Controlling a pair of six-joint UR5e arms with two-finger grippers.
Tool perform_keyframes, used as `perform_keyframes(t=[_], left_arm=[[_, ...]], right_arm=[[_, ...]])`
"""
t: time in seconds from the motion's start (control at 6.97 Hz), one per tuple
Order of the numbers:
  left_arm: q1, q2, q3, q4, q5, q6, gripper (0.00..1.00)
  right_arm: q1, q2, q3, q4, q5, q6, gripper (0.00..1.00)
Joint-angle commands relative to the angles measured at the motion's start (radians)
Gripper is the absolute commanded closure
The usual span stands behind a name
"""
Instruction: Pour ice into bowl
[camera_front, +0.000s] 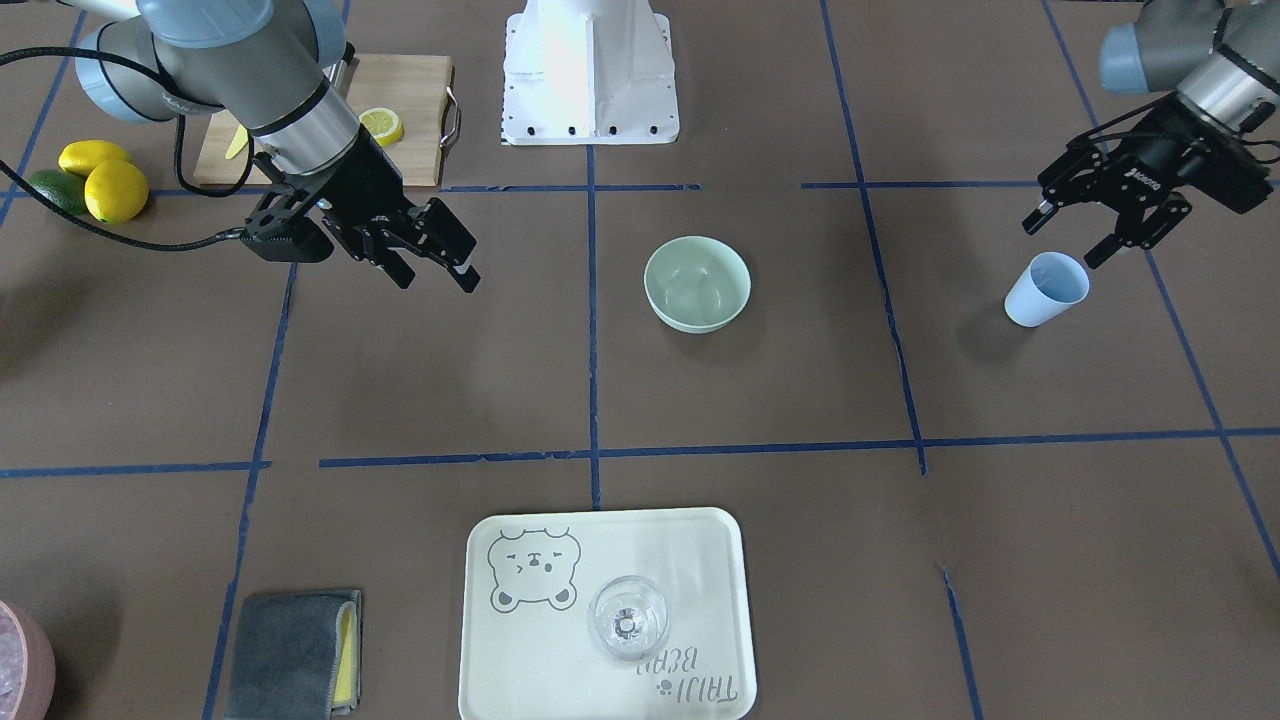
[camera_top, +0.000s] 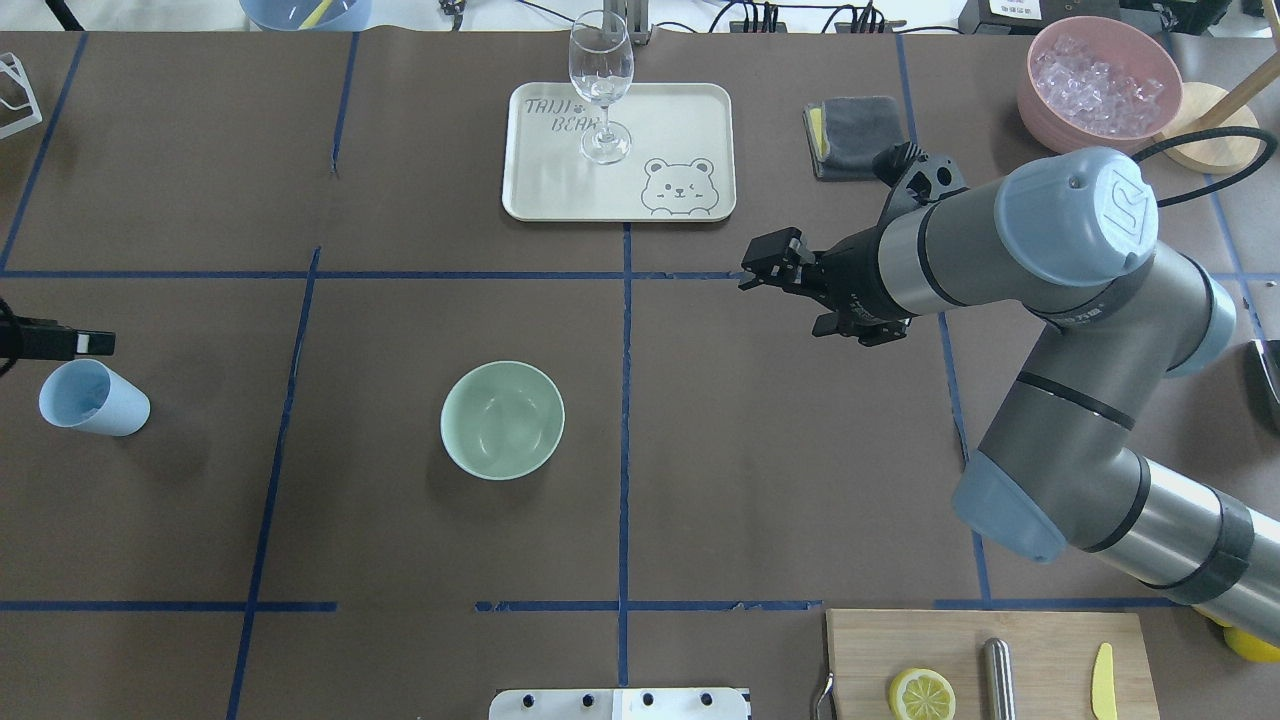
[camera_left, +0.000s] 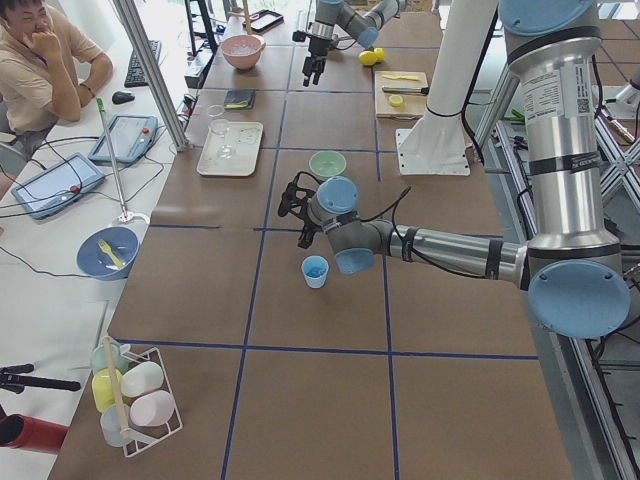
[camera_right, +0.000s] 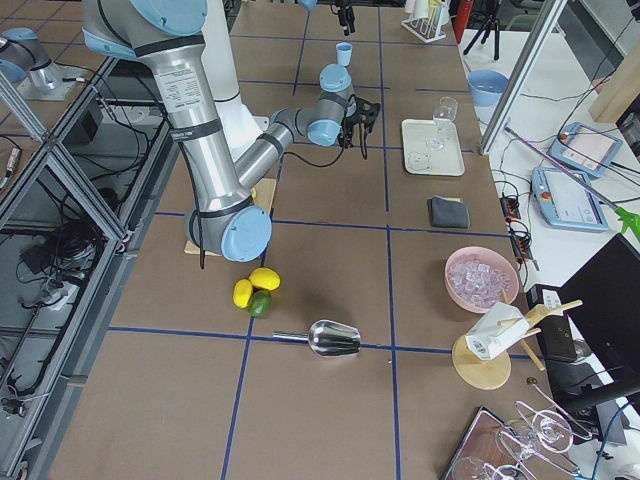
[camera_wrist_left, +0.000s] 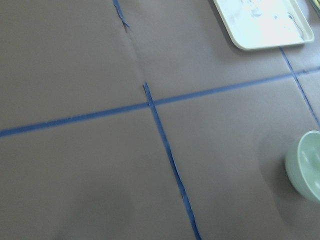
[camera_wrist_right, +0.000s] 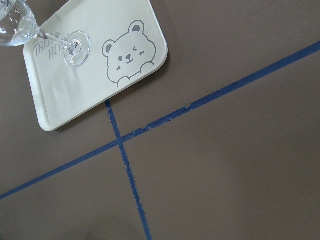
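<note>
Mid-table from overhead sits your mint bowl (camera_top: 502, 420), blue cup (camera_top: 93, 397) at its 9 o'clock, no ice inside, left gripper (camera_front: 1065, 240) fingers spread just above it, right gripper (camera_front: 437, 280) spread too, 2 o'clock.

The counter (camera_front: 800, 380) wore matt brown paper. The mint bowl (camera_front: 697, 283) looked smooth and matt, the wine glass (camera_top: 601, 65) clear and glossy, the cutting board (camera_top: 1050, 650) pale wood, the folded cloth (camera_top: 865, 125) fuzzy.

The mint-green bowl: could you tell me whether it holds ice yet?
Empty: the bowl stands upright, its inside bare and smooth in both the overhead and front-facing views.
</note>
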Motion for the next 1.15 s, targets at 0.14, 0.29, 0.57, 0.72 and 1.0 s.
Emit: perform_keyframes(t=[0.14, 0.29, 0.57, 0.72, 1.0], left_arm=[[0.367, 0.216, -0.034, -0.227, 0.637, -0.277, 0.0], [0.563, 0.236, -0.005, -0.22, 0.931, -0.294, 0.0], [0.646, 0.292, 0.006, -0.216, 1.135, -0.296, 0.0], [0.696, 0.293, 0.018, -0.215, 1.186, -0.32, 0.0], [0.854, 0.29, 0.092, -0.213, 1.397, -0.38, 0.0]], right_arm=[[-0.004, 0.002, 0.001, 0.001, -0.001, 0.003, 0.0], [-0.006, 0.002, -0.004, 0.001, 0.0, 0.003, 0.0], [-0.01, 0.005, -0.015, 0.001, -0.001, 0.0, 0.0], [-0.015, 0.011, -0.013, 0.001, -0.001, 0.002, 0.0], [-0.017, 0.015, -0.016, 0.001, -0.001, 0.0, 0.0]])
